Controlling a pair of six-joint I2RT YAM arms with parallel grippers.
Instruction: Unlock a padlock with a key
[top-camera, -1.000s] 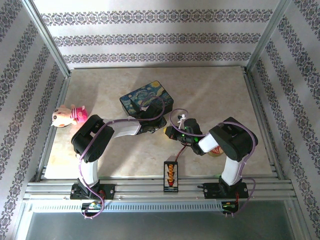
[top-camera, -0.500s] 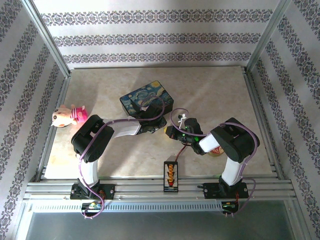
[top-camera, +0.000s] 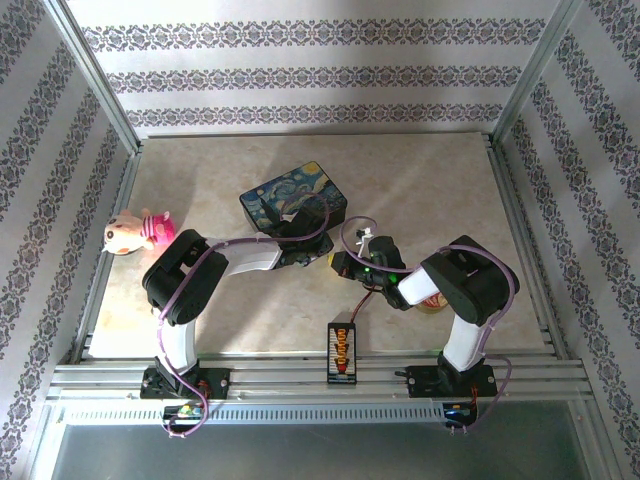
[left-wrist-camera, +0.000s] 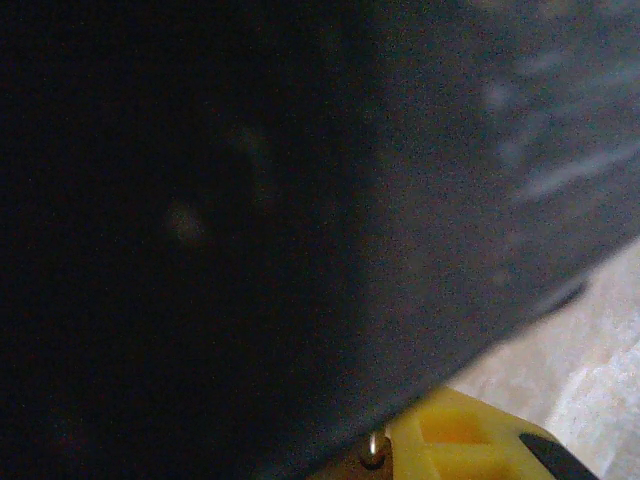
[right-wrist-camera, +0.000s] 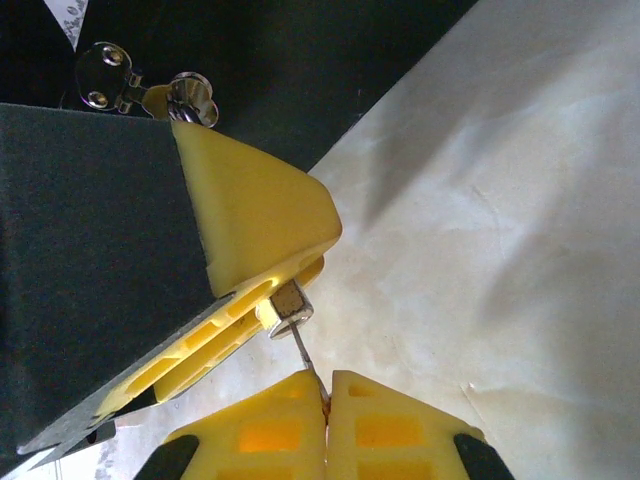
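In the right wrist view my right gripper (right-wrist-camera: 325, 400) is shut on the thin silvery key (right-wrist-camera: 303, 352). The key's tip meets the bottom face of the tiny padlock (right-wrist-camera: 287, 305). The padlock is pinched between the yellow fingers (right-wrist-camera: 255, 215) of my left gripper (top-camera: 318, 256), so most of its body is hidden. From above, the two grippers meet nose to nose just in front of the dark-blue painted box (top-camera: 295, 195), with the right gripper (top-camera: 342, 264) on the right. The left wrist view is mostly dark box wall (left-wrist-camera: 250, 200), with one yellow fingertip (left-wrist-camera: 460, 440) at the bottom.
The box's silver clasp (right-wrist-camera: 110, 80) sits close behind the left fingers. A pink plush toy (top-camera: 135, 232) lies at the left edge. A red-black wire runs to an orange connector board (top-camera: 342, 348) near the front rail. Bare tabletop (right-wrist-camera: 500, 250) lies to the right.
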